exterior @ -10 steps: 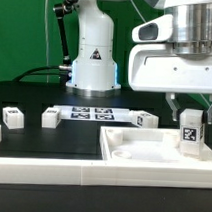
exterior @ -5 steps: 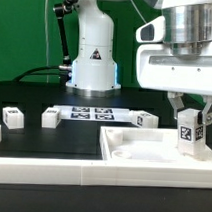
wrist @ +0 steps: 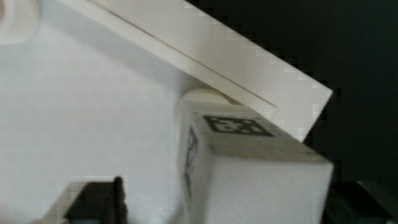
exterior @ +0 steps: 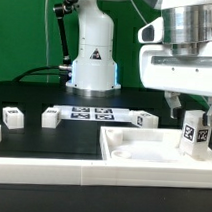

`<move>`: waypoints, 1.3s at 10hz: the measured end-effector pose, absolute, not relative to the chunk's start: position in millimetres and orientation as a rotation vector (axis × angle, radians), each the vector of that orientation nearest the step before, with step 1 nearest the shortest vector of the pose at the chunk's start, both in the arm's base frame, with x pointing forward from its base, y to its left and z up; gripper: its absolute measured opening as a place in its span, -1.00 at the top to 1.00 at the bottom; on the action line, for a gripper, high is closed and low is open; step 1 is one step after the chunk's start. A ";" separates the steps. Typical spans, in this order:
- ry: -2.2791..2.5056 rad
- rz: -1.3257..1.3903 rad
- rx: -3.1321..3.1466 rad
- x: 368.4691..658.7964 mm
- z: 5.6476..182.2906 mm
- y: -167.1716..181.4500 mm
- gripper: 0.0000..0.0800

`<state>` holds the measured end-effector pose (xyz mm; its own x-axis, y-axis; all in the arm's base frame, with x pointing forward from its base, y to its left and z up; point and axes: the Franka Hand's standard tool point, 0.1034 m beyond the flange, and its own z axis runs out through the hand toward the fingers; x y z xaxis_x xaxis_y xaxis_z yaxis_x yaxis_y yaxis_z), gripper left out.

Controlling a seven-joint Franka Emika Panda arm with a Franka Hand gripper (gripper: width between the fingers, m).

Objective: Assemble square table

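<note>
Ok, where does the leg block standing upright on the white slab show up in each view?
Exterior view: the leg block stands upright on the square slab, near the exterior view's right edge.
Wrist view: the leg block is large and close, with its black-and-white tag toward the camera.
Shared landmark: the square slab under the block, white in both views.

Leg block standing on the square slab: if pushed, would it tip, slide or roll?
Taller than wide, the leg block stands on end on the square slab, so a push near its top would likely tip it. Its flat faces make rolling unlikely. It looks like rigid plastic, probably stiff and light.
</note>
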<state>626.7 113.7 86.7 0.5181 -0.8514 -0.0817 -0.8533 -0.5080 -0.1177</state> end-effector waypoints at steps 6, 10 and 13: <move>0.710 -0.013 -2.917 627.3 85.3 119.1 -0.62; 0.172 -0.033 -3.009 633.0 83.9 118.0 -0.62; -0.131 -0.012 -3.024 637.6 85.9 118.6 -0.62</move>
<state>637.6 118.6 85.9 0.9962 0.0857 0.0126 0.0866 -0.9897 -0.1142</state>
